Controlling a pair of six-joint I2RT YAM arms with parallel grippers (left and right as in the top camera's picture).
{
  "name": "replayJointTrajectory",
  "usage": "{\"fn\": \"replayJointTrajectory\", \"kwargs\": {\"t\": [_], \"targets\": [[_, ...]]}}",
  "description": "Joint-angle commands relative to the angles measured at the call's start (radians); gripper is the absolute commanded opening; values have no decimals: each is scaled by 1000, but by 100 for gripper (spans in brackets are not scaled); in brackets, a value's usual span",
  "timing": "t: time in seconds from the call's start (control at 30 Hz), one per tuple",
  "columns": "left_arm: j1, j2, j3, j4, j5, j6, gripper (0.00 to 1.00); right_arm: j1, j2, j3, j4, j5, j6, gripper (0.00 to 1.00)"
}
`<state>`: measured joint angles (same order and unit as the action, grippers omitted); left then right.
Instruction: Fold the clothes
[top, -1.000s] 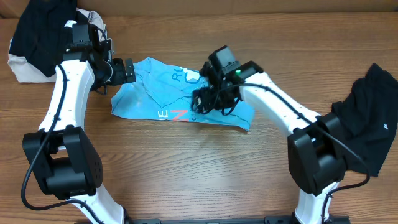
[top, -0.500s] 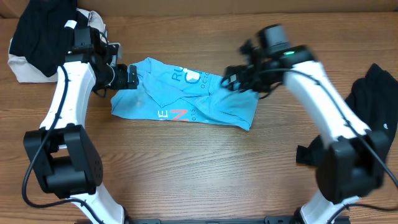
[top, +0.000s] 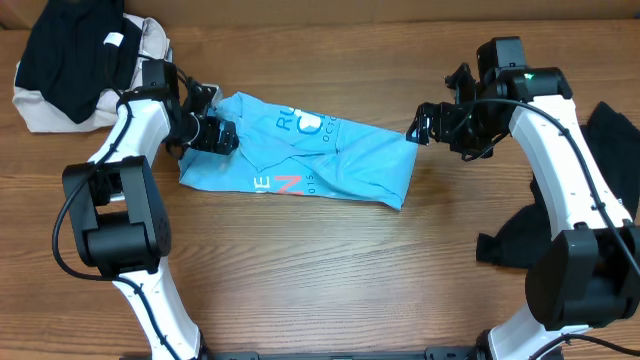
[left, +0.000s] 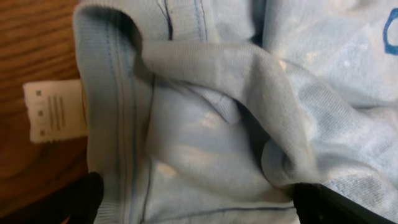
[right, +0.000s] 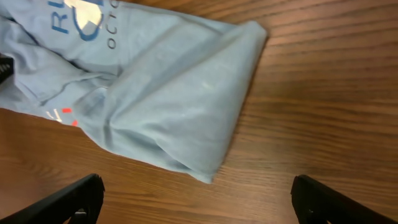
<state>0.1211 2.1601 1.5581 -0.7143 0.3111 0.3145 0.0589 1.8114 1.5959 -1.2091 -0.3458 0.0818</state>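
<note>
The clothes in play are a light blue T-shirt (top: 330, 165) with blue, white and red lettering, lying crumpled and partly folded across the middle of the table. My left gripper (top: 220, 135) sits low over its left upper corner, open, its fingers (left: 78, 199) straddling the ribbed collar (left: 118, 124) beside a white label (left: 55, 111). My right gripper (top: 422, 128) hovers open just past the shirt's right edge. In the right wrist view the shirt's folded corner (right: 205, 124) lies ahead of the gripper (right: 199, 208), with bare wood between the fingers.
A pile of black (top: 70, 45) and beige (top: 40, 110) garments lies at the back left corner. More black clothing (top: 605, 180) is heaped at the right edge, partly under the right arm. The table is brown wood (top: 330, 270).
The right gripper left the shirt's middle and swung up and to the right, past the shirt's right edge. The left gripper shifted slightly right onto the collar. The shirt's right part lies flatter.
</note>
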Motion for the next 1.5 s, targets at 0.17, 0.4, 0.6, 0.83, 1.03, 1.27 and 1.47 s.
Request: {"fn": "replayJointTrajectory", "kwargs": {"t": [0.17, 0.4, 0.6, 0.83, 1.03, 1.27, 1.47], "targets": [[36, 28, -2, 16, -14, 48, 100, -2, -13, 14, -2, 35, -8, 100], [33, 28, -2, 12, -42, 49, 100, -2, -13, 14, 3, 36, -8, 100], [-1, 43, -19, 8, -4, 47, 98, -2, -13, 14, 3, 39, -8, 100], [-67, 101, -20, -11, 52, 18, 90, -2, -13, 14, 3, 39, -8, 100], [-102, 105, -20, -43, 116, 18, 74, -2, -13, 13, 6, 39, -7, 100], [-118, 105, -19, -70, 132, 10, 13, -1, -13, 13, 7, 38, -6, 100], [-88, 100, 90, -154, 111, -133, 4, 21, -12, -15, 59, -27, 2, 58]]}}
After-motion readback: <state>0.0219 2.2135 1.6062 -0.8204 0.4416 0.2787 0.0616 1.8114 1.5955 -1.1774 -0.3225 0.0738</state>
